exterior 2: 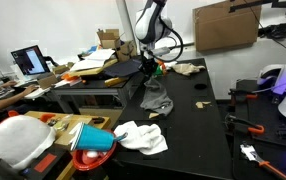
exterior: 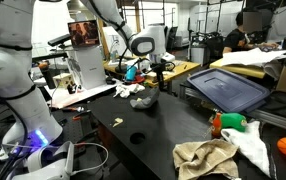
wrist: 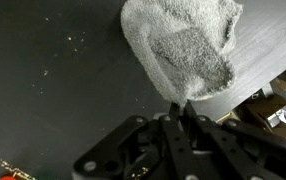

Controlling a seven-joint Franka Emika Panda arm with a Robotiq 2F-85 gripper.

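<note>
The claw (wrist: 180, 108) is closed, its two fingers pressed together with no gap showing. In the wrist view their tips meet right on the near edge of the grey cloth (wrist: 183, 50), so it appears to have that edge pinched. From the pinch the cloth runs straight away from the claw. Its long axis follows the line of the fingers toward the far side of that view, and it widens into a rumpled body. The far end leans a little to the right, where the black desk (wrist: 53, 90) gives way to a paler strip. In an exterior view the claw (exterior: 156, 76) points down over the far part of the desk, with the cloth (exterior: 144, 99) heaped just below it and slightly to the left. In an exterior view from the opposite side the cloth (exterior 2: 157, 100) seems drawn up in a peak toward the fingertips, while most of its bulk rests on the desk on the near side of the claw. The blue tray (exterior: 228, 88) lies well apart to the right, and a white rag (exterior 2: 141, 137) lies nearer the camera, clear of the grey cloth.
</note>
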